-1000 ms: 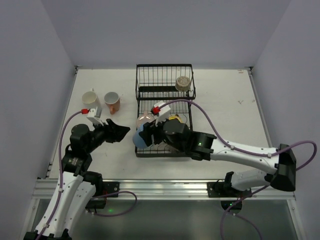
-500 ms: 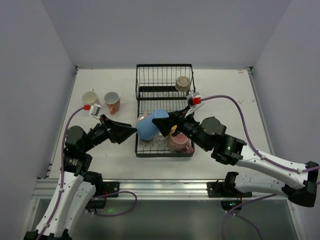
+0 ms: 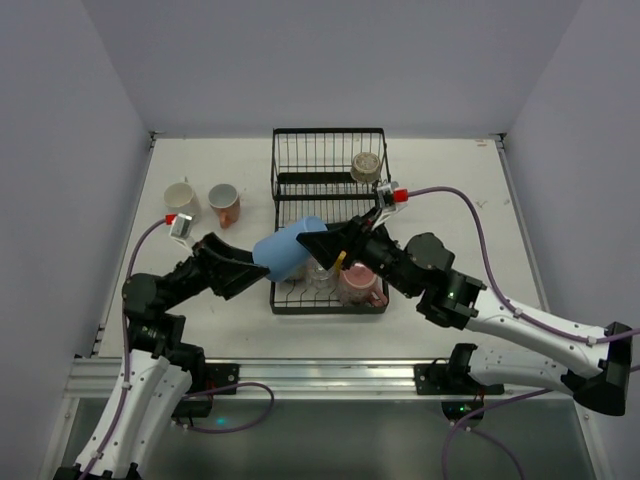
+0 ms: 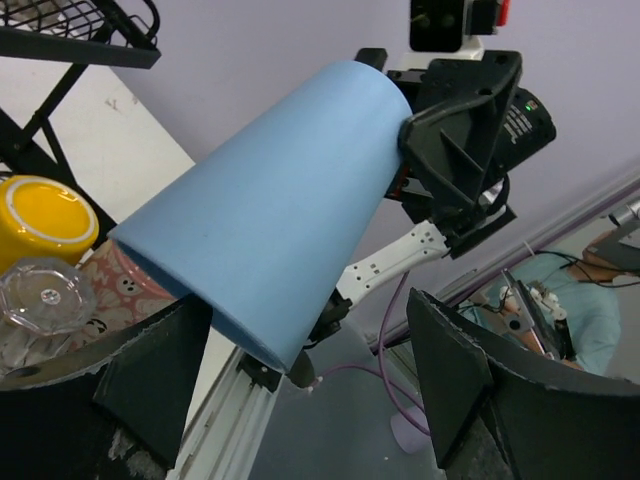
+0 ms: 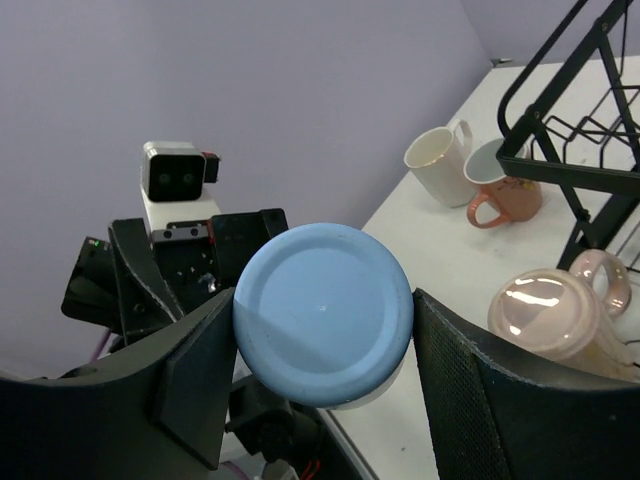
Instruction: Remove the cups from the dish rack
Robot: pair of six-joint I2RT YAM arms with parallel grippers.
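- From above, the right claw [image 3: 318, 240] is pinching the blue cup [image 3: 285, 252]. It is holding the cup on its side in the air, over the left edge of the dish rack [image 3: 318, 155].
- The left claw [image 3: 250, 272] is hovering at the cup's other end with its fingers spread wide. This looks like a hand-off, with one arm passing the cup to the other.
- A white mug [image 3: 181, 197] and a salmon-pink mug [image 3: 225, 204] are standing on the worktop [image 3: 450, 200] at the far left, well apart from the rack. That is probably where unloaded cups are going, and the left arm is nearer to it.
- A grey-beige cup [image 3: 367, 165] is sitting on the upper shelf. A pink patterned mug [image 3: 358, 285] is lying in the lower part.
- In the left wrist view, the blue cup [image 4: 270, 200] is lying between the spread fingers. One finger is just beside its wide end and the other is well apart, so nothing is gripping there yet.
- A yellow cup [image 4: 40, 215] and a clear glass [image 4: 35, 295] are resting below the blue cup.
- In the right wrist view, the cup's round bottom [image 5: 322, 312] is facing the camera. A finger is pressing on each side of it, which is why the cup is not falling.
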